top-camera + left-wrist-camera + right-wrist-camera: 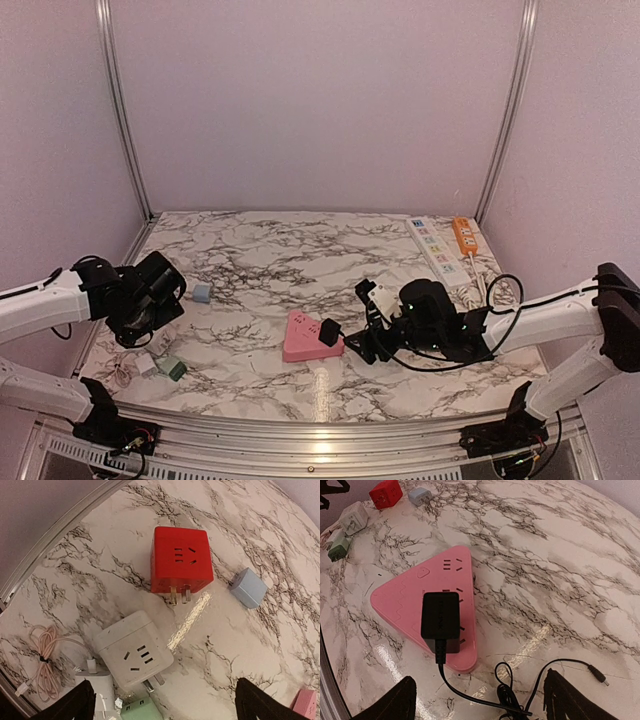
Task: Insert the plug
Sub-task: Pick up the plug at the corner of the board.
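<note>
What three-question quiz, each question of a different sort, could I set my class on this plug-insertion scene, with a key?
1. True or false: the black adapter sits on top of the pink triangular power strip.
2. Choose one: the light blue adapter lies closest to which thing? A the red cube socket; B the black adapter; C the pink triangular power strip.
3. Fill the gap: the left gripper and the right gripper both hold nothing, and their jaws stand ____.
Key: 1 true; 2 A; 3 open.
</note>
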Robot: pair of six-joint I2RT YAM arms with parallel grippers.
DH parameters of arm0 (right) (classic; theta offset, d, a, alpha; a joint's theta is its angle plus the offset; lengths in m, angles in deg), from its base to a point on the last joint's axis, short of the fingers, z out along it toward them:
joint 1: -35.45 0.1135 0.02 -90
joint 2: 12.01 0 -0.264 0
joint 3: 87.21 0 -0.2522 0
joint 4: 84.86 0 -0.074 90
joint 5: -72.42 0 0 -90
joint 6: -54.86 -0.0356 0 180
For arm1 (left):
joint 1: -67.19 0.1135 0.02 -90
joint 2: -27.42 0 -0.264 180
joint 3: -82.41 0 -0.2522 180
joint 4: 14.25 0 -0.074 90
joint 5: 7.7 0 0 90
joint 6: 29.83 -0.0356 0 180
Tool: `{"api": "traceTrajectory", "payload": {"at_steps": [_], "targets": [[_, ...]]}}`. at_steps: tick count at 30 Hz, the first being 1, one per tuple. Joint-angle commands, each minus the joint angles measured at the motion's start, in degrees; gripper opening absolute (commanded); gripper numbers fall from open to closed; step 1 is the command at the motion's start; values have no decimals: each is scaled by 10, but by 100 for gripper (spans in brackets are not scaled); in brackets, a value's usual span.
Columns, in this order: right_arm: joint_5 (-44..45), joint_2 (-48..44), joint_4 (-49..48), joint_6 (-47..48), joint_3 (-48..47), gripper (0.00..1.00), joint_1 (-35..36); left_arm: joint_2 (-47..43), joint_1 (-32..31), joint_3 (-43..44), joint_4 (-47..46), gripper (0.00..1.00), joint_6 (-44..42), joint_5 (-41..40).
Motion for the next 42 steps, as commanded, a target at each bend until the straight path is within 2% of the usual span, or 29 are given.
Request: {"api": "traceTrajectory", "payload": {"at_steps": [1, 6, 14, 17, 26, 37, 42], "targets": [[-3, -7, -3, 6, -20, 82, 2, 52, -19, 45, 168, 99, 124, -12], [-3, -3, -6, 7, -21, 82, 2, 62, -22, 16, 187, 99, 161, 29], [-22, 12, -13, 6, -24, 82, 2, -27, -22, -41, 186, 99, 195, 20], [-23, 16, -16, 7, -25, 82, 2, -17, -22, -51, 183, 99, 190, 24], [-28, 23, -27, -2, -20, 82, 2, 26, -22, -110, 89, 99, 160, 58], [-33, 28, -35, -13, -14, 81, 2, 61, -22, -117, 24, 96, 119, 34], [-34, 30, -40, -17, -11, 80, 2, 66, -21, -124, 10, 91, 110, 19]]}}
